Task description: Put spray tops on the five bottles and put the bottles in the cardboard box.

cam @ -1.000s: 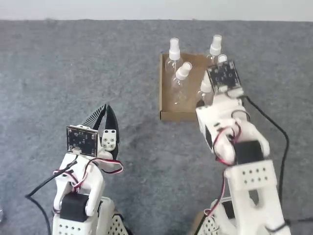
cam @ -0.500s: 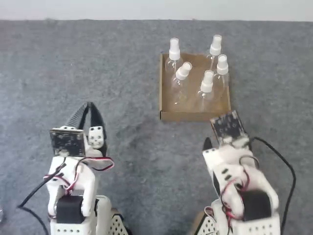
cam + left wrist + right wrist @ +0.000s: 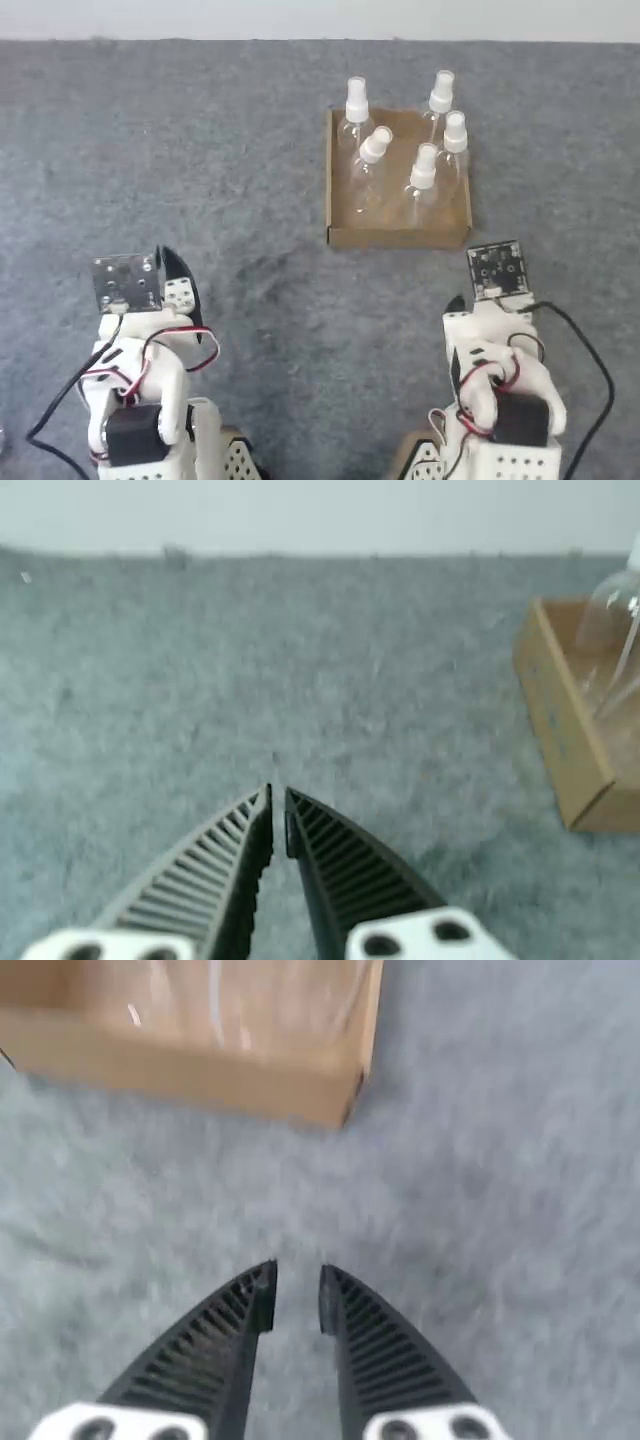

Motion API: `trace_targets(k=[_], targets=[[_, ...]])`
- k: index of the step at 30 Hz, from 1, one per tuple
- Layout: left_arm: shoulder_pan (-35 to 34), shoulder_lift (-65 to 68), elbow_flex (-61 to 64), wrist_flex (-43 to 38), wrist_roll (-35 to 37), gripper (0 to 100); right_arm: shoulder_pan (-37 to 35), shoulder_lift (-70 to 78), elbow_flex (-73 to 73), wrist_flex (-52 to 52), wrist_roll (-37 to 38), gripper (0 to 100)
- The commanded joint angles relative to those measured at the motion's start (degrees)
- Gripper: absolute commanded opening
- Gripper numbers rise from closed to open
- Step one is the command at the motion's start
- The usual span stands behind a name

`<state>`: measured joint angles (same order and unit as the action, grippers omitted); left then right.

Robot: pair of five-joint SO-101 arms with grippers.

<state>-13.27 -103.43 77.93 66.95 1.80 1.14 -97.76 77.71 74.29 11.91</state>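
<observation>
Change over the last second: right arm pulled back from above the cardboard box (image 3: pixel 340 236) to a folded pose at the near side of the counter (image 3: pixel 200 150); left arm likewise folded back from mid-counter toward its base. State of right claw (image 3: pixel 297 1272): narrowly parted, pinching nothing, aimed at bare cover just short of the box's near corner. State of left claw (image 3: pixel 277 798): pressed almost together, empty, pointed across open cover with the box off to one side. Contents of box: five clear bottles (image 3: pixel 370 168), all upright inside, each fitted with a white spray top (image 3: pixel 357 97); two by the far wall of the box, three nearer its middle, none lying down. Reading for the task: apparently complete, capping and boxing both done; retreat of both arms consistent with a return to rest after the final placement; no step judged outstanding. Surface: grey short-pile felt or carpet across the whole counter, slightly mottled, box set toward the far side and nearer the right arm. Room: plain pale wall (image 3: pixel 300 20) directly behind the counter's far edge; black cable (image 3: pixel 592 350) looping out beside the right arm; red and white wiring on both arms.
</observation>
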Motion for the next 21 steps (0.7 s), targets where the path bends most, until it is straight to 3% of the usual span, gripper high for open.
trace_targets(k=[1,5,12,17,21], targets=[[-0.35,-1.23,4.79,-0.62,0.35,1,2.51,-0.75,1.76,-2.86,0.70,0.6],[-0.35,-1.23,10.33,-4.75,-0.18,1,3.12,-0.75,8.44,-6.73,0.70,0.7],[-0.35,-1.23,18.77,-12.04,-11.60,1,2.86,-0.75,17.93,-14.29,0.79,0.7],[-0.18,-1.23,18.59,-10.99,-12.40,1,2.68,-0.75,19.08,-15.60,0.70,0.7],[-0.18,-1.23,18.59,-3.69,-12.48,1,2.68,-0.66,19.08,-12.18,0.70,0.7]])
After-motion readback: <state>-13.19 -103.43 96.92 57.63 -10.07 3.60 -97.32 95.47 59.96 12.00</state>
